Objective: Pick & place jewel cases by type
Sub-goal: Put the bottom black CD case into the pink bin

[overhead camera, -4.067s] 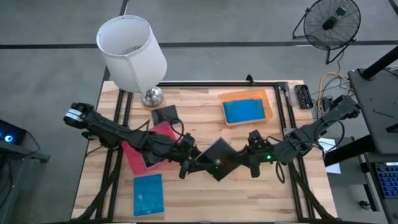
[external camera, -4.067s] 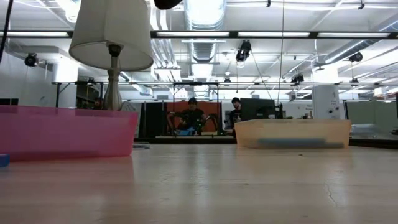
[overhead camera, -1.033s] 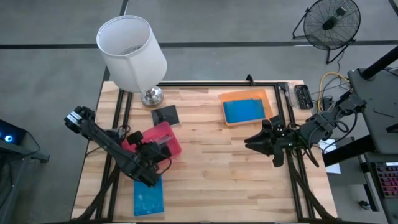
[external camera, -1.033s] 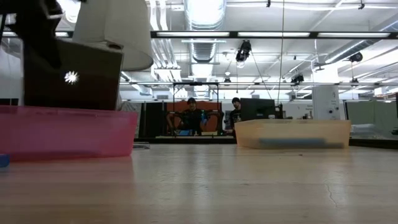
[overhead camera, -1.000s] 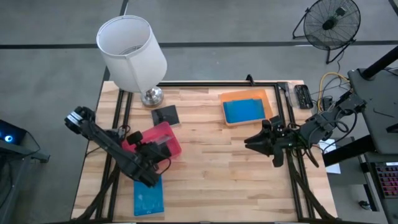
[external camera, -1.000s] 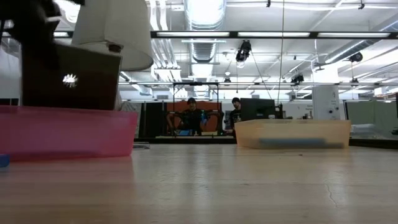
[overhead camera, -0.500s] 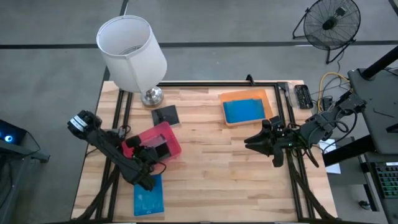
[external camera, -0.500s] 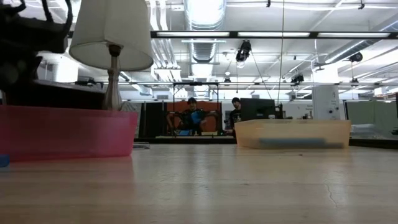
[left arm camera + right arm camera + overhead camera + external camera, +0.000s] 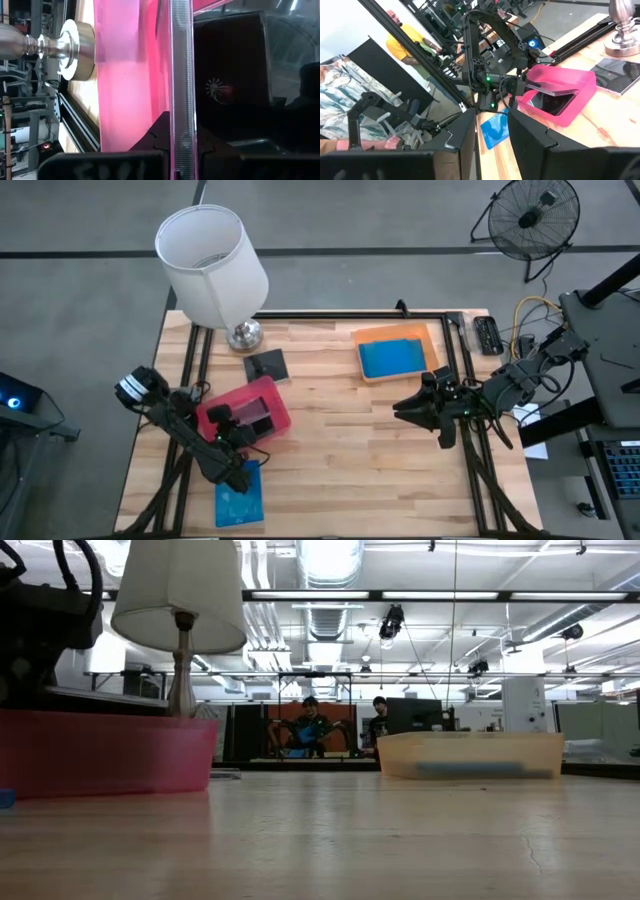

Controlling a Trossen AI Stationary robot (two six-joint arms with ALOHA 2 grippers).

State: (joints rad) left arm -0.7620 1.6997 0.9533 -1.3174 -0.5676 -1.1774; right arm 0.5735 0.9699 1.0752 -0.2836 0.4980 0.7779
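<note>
A dark jewel case (image 9: 256, 418) is held slanted over the pink tray (image 9: 275, 398) at the table's left, and my left gripper (image 9: 228, 424) is shut on it. The right wrist view shows that case (image 9: 551, 100) over the pink tray (image 9: 580, 87). Another dark case (image 9: 266, 365) lies flat by the lamp base. A blue case (image 9: 238, 493) lies flat near the front left edge, and one blue case (image 9: 392, 357) lies in the orange tray (image 9: 432, 338). My right gripper (image 9: 404, 409) hovers open at the table's right, holding nothing. My left gripper pinches the dark case by its ribbed clear edge strip (image 9: 181, 75), which runs up between the two fingers (image 9: 159, 136). It comes from the table's left side, at the tray's left wall. The case is tilted over the pink tray, and its underside is hidden.
A white-shaded lamp (image 9: 212, 262) with a metal base (image 9: 244, 335) stands at the far left. A black frame (image 9: 452, 350) borders the table. A fan (image 9: 530, 218) stands off the far right corner. People sit in the room beyond the table.
My left gripper has gone down and drawn back toward the table's left edge, tipping as it went. The dark case, held upright above the pink tray a second ago, has swung over and is now held low and tilted over the tray.
</note>
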